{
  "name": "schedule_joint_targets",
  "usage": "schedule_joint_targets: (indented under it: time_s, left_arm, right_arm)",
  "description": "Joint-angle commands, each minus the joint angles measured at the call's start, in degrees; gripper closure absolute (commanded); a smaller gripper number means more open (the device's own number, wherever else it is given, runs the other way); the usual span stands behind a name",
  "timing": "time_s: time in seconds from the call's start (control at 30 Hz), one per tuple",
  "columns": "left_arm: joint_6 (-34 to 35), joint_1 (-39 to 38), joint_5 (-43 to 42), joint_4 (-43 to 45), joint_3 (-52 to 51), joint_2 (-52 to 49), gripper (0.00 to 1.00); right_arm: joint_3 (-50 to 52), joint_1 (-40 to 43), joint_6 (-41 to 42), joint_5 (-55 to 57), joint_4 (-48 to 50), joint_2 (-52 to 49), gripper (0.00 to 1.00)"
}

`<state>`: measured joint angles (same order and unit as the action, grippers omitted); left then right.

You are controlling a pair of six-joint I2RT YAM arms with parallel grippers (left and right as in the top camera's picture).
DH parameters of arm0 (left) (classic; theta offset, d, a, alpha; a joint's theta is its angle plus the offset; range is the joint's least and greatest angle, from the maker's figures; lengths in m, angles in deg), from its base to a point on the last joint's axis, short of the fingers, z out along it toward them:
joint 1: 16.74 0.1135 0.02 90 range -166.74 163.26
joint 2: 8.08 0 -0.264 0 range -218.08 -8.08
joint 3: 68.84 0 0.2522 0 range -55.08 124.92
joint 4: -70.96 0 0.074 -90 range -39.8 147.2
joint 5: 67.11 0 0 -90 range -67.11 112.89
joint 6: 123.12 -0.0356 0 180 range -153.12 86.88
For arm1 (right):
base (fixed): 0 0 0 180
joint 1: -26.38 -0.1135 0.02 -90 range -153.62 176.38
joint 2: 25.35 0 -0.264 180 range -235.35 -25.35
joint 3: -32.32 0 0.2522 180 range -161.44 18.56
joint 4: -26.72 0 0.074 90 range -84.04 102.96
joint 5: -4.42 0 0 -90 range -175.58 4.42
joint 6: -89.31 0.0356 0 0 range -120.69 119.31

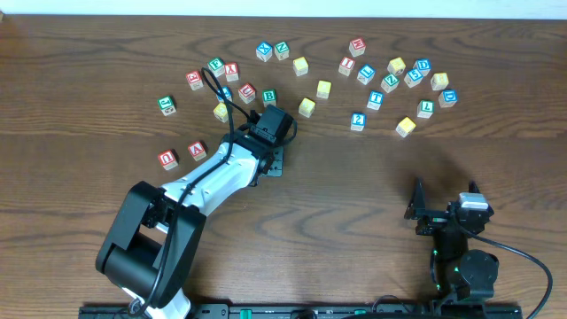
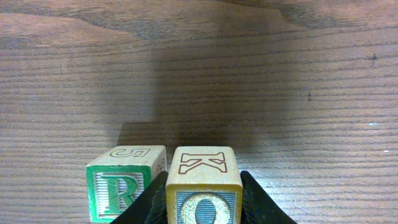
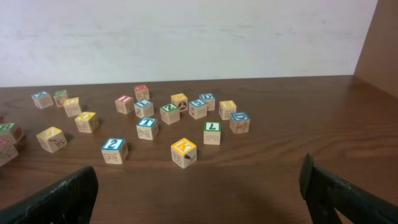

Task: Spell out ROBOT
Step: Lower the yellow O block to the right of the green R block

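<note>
Closest to the left wrist lens, the left gripper pinches a wooden O cube between its two black fingers, with a plain K on the top face. Just beside it, to its left in this view, stands the green R cube, squared up so the pair seems set to read R then O. I cannot tell whether the O cube rests on the table.

From overhead, the left arm reaches over mid-table and hides both cubes. Beyond it lie scattered loose cubes, among them a green B cube and what looks like a blue T cube, not yet fetched.

From the right wrist, the right gripper is spread wide and holds nothing, well apart from the scattered cubes it faces, probably parked clear of the work
</note>
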<state>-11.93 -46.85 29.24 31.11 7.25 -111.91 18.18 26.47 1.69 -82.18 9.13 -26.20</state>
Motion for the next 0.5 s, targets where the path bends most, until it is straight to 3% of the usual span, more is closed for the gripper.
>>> schedule_joint_targets:
  time_s: [0.0,0.47]
  left_arm:
    - [0.72,0.2,0.72,-0.24,-0.17,-0.28,0.8]
    - [-0.74,0.2,-0.9,-0.61,-0.17,-0.28,0.8]
  right_arm:
    - [0.07,-0.17,0.37,0.07,-0.24,0.39,0.01]
    - [0.07,-0.17,0.37,0.07,-0.24,0.39,0.01]
